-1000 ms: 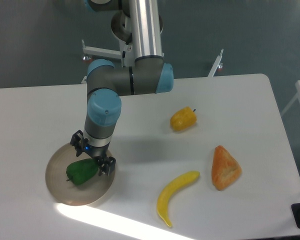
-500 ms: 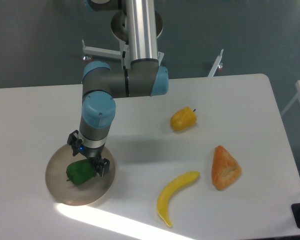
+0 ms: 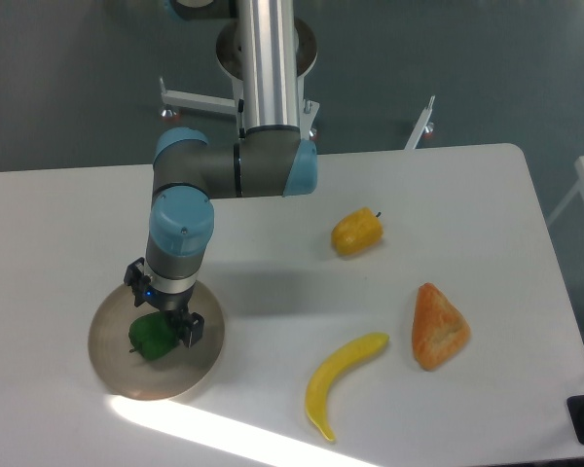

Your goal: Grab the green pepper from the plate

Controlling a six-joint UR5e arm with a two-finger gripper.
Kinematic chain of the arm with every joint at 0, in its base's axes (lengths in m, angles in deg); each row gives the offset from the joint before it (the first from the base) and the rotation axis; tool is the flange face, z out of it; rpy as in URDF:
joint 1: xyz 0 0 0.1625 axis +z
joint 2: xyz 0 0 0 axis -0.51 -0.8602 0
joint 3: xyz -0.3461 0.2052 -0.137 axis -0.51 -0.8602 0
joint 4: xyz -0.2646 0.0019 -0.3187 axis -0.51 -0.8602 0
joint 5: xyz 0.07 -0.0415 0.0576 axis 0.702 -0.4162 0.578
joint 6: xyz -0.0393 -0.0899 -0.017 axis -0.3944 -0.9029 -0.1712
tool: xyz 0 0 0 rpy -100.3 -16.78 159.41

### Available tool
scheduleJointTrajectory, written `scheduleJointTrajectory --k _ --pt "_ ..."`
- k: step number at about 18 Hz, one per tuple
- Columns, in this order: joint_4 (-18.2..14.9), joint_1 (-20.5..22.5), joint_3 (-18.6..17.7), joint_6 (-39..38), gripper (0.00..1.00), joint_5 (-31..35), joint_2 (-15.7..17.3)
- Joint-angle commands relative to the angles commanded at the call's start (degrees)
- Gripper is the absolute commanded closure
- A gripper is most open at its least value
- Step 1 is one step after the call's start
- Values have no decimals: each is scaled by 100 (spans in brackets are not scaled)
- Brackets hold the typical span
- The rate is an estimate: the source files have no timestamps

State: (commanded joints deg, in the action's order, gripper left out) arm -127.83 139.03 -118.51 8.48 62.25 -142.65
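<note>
At the left of your table [image 3: 273, 209] sat the plate [image 3: 112, 365], round, tan and low-rimmed, near the front edge beside a bright strip of light. On it lay the green pepper [image 3: 152, 338], dark and glossy, a little left of the plate's centre and resting on the plate surface. Directly over the pepper stood your gripper [image 3: 164, 321], pointed downward from a wrist with a light-blue cap; its black fingers [image 3: 191, 329] flanked the pepper's upper side, jaws apart, though whether they touched the skin could not be told. A small blue light showed on the gripper body. Above it the grey and silver arm [image 3: 263, 107] rose to the top of the view. Further right, well apart from the plate, lay a yellow-orange pepper [image 3: 357, 232] with a short dark stem. Below it, toward the front, lay a curved yellow banana [image 3: 339, 379]. Rightmost lay an orange wedge-shaped piece [image 3: 438, 326], just beside the banana's upper tip. No brand, label or writing could be read on any item.
</note>
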Motion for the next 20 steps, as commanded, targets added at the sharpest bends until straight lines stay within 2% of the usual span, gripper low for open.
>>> scheduleJointTrajectory --k 1,4,8,14,18,20 --pt "-9 0 18 0 7 0 0" --pt "-9 0 35 17 54 -9 9" --pt "-9 0 62 79 63 -9 0" --pt "-18 88 184 97 64 0 123" --pt "-97 465 430 149 64 61 368" --pt "-184 763 588 508 64 123 456"
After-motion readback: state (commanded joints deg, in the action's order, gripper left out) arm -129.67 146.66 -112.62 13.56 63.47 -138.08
